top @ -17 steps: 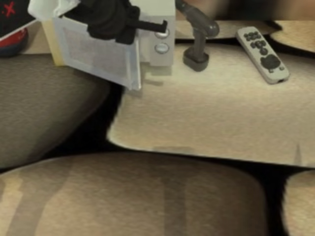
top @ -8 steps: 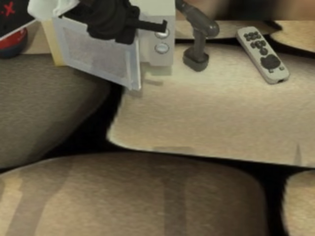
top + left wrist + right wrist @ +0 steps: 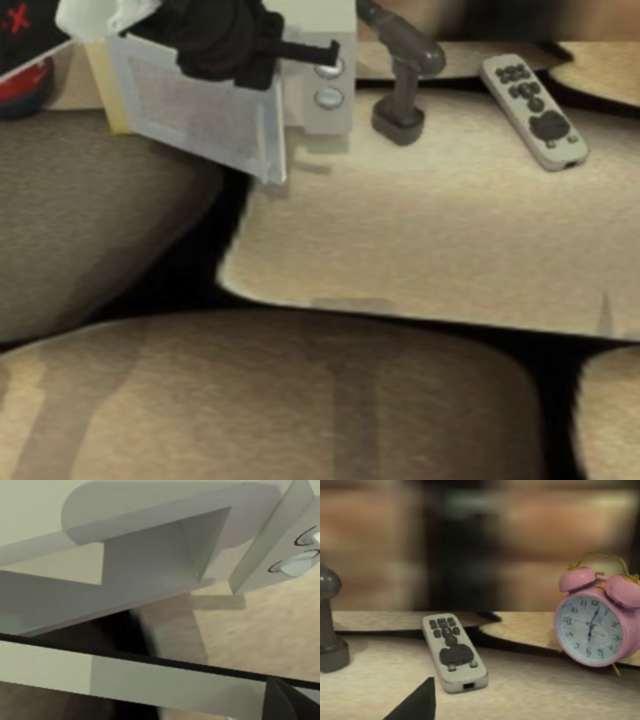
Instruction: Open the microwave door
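Here the microwave (image 3: 300, 60) sits at the counter's (image 3: 440, 230) far left corner, its door (image 3: 195, 110) only partly open over the counter in front of it. It looks a light, stiff, hinged panel, best taken at its free edge. The left pincer (image 3: 325, 50) reaches above the door toward the knobs; whether it is spread or pinching I cannot tell. Nearby stand a grey power drill, a remote (image 3: 533, 108) and a pink clock (image 3: 595, 625), none blocking the swing.
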Robot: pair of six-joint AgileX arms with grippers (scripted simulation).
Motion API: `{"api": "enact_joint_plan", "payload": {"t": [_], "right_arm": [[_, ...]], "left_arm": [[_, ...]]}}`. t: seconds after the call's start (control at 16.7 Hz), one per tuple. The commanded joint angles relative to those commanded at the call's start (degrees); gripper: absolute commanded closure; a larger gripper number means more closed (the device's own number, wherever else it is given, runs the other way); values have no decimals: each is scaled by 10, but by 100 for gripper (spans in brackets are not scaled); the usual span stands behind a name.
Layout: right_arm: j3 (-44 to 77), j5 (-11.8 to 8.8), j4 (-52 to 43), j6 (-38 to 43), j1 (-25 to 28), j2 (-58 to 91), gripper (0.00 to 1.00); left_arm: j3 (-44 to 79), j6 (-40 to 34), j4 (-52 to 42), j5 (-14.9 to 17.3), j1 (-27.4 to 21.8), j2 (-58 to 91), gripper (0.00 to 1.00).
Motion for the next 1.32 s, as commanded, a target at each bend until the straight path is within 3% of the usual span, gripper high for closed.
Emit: {"api": "enact_joint_plan", "payload": {"t": [0.18,0.66,1.32], "right_arm": [[0,0,0,0,0,0,0],[0,0,0,0,0,0,0],[0,0,0,0,0,0,0]], "left_arm": [[36,4,6,-2,3,-27,100],[-56,68,18,39,18,-42,100],[-56,68,18,39,19,-42,100]]}}
